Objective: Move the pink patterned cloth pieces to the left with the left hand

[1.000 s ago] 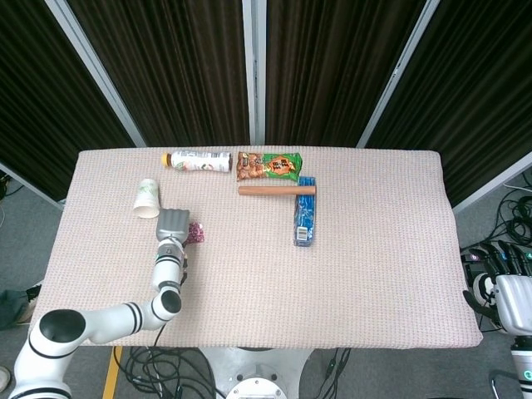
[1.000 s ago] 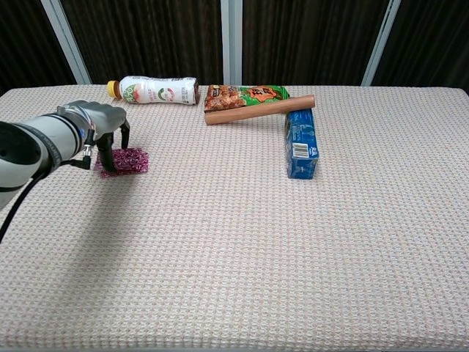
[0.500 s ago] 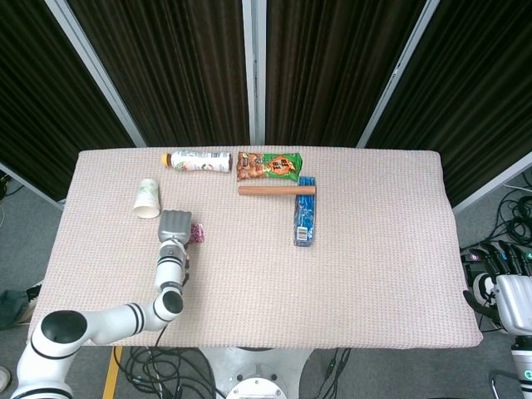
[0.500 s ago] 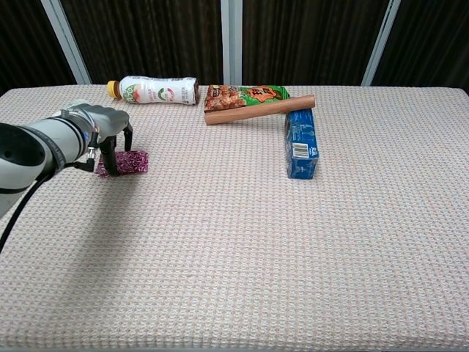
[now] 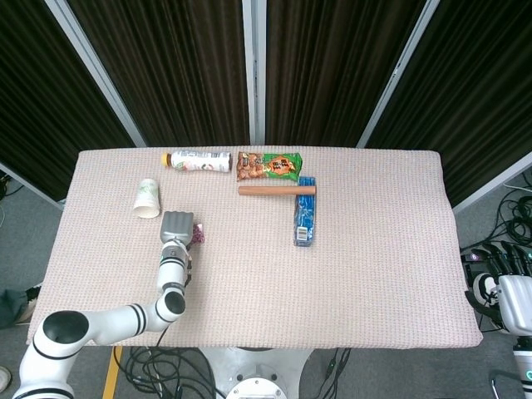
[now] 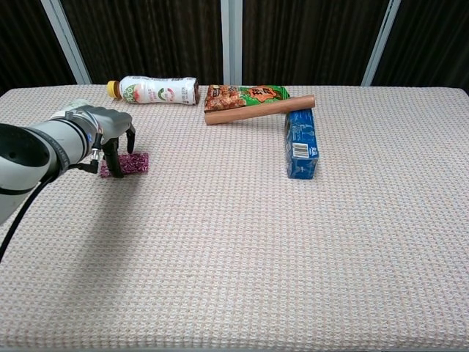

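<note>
One small bundle of pink patterned cloth pieces lies on the desk near its left front part, and over the last second the left hand has kept its posture above it: the fingers still stand spread with their tips planted down on and around the cloth, the dark fingertips touching or pressing the fabric. In the head view the left hand covers most of the cloth, only a sliver showing at its right side, and the hand has shifted slightly toward the near edge. The cloth itself looks as flat and about as wide as before, which suggests that the fingers have not gathered it, though whether it is truly pinched or merely pressed from above cannot be told from either view. For the task this reads as the hand set at the cloth for the grasp, with the move to the left not yet begun. The right hand hangs off the desk at the far right, its fingers too small to judge. A paper cup lies just left of the working area, in the likely path.
</note>
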Robot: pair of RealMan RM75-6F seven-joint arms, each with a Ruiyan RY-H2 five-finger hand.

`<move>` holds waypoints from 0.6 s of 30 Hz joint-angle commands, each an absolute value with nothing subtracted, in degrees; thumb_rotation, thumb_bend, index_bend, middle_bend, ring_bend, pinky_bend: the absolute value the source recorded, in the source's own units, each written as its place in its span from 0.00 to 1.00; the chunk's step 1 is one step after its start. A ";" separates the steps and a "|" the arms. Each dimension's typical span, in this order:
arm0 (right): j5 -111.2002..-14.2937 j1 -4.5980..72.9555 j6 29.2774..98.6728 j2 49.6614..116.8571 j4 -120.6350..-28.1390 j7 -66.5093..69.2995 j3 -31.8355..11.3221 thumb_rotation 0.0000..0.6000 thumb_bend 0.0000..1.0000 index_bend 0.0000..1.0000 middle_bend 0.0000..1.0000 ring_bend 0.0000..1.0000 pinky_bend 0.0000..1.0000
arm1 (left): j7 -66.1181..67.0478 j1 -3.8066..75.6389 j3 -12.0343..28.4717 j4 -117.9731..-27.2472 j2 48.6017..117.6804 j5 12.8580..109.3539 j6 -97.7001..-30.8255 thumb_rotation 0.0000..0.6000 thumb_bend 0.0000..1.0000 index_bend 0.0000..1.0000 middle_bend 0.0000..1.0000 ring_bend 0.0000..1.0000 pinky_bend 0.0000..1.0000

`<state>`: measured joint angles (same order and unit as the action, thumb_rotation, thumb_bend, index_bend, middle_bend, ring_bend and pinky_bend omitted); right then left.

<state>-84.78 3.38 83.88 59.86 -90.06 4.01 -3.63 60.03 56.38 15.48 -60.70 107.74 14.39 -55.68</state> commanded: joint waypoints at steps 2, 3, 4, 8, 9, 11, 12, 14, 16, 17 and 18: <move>-84.81 3.35 83.90 59.86 -89.98 4.11 -3.60 1.00 0.14 0.20 0.14 0.00 0.00 | 60.22 56.36 15.58 -60.70 107.71 14.43 -55.73 1.00 0.24 0.40 0.88 0.83 0.89; -84.81 3.35 83.91 59.87 -89.97 4.12 -3.61 1.00 0.14 0.20 0.14 0.00 0.00 | 60.32 56.35 15.57 -60.73 107.69 14.45 -55.77 1.00 0.24 0.40 0.88 0.83 0.89; -84.81 3.34 83.91 59.88 -89.97 4.14 -3.61 1.00 0.14 0.20 0.14 0.00 0.00 | 60.30 56.31 15.63 -60.80 107.66 14.48 -55.85 1.00 0.24 0.40 0.88 0.83 0.89; -84.95 3.32 84.08 59.82 -90.06 4.18 -3.64 1.00 0.14 0.20 0.14 0.00 0.00 | 59.96 56.12 16.03 -61.84 106.94 14.70 -55.79 1.00 0.24 0.37 0.88 0.83 0.89; -84.99 3.29 84.20 59.78 -90.08 4.24 -3.67 1.00 0.14 0.20 0.14 0.00 0.00 | 59.37 55.97 16.40 -62.69 106.36 14.97 -55.86 1.00 0.24 0.36 0.88 0.83 0.89; -85.00 3.32 84.21 59.76 -90.07 4.28 -3.71 1.00 0.14 0.20 0.14 0.00 0.00 | 58.12 55.61 16.90 -64.55 105.03 15.99 -56.07 1.00 0.24 0.35 0.87 0.83 0.89; -85.05 3.34 84.23 59.75 -90.08 4.33 -3.73 1.00 0.14 0.20 0.14 0.00 0.00 | 57.35 55.35 16.93 -65.69 104.17 17.08 -56.36 1.00 0.24 0.35 0.87 0.83 0.89; -85.08 3.37 84.19 59.76 -89.99 4.53 -3.74 1.00 0.14 0.20 0.14 0.00 0.00 | 55.42 54.45 16.13 -68.78 101.78 21.34 -57.75 1.00 0.24 0.35 0.85 0.80 0.88; -85.09 3.37 84.23 59.83 -89.78 4.86 -3.77 1.00 0.14 0.20 0.14 0.00 0.00 | 52.29 52.80 14.70 -72.59 98.88 27.54 -59.69 1.00 0.24 0.35 0.81 0.75 0.84; -85.09 3.34 84.28 59.86 -89.69 5.01 -3.78 1.00 0.14 0.20 0.14 0.00 0.00 | 50.56 51.86 13.80 -74.36 97.46 30.81 -60.50 1.00 0.24 0.35 0.79 0.72 0.82; -85.08 3.33 84.31 59.92 -89.56 5.18 -3.80 1.00 0.14 0.20 0.14 0.00 0.00 | 48.68 50.78 12.86 -75.99 96.06 34.14 -61.52 1.00 0.24 0.35 0.75 0.65 0.76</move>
